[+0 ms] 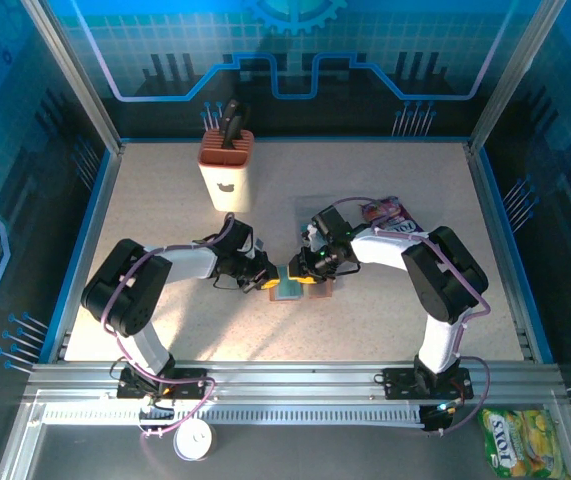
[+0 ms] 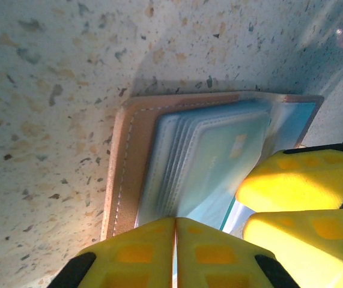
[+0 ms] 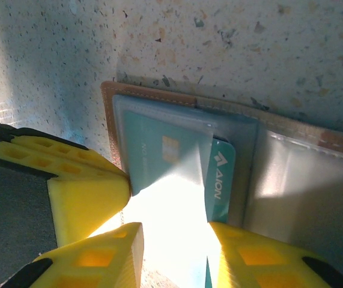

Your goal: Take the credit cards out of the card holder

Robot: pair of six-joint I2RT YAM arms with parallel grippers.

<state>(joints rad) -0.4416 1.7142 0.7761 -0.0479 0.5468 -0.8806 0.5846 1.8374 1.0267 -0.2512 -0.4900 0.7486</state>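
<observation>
Left pincer (image 2: 175, 227) closed against card holder (image 2: 126, 156).

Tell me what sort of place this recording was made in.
Probably a robot lab or demo cell, not a home: an aluminium-framed enclosure with blue circuit-pattern panels surrounds a speckled tabletop, and the left arm and right arm are bolted to a metal rail.

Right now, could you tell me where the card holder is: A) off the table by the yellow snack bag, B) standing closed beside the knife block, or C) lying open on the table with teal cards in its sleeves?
C: the card holder lies open on the speckled table, with teal credit cards tucked in its clear sleeves.
</observation>
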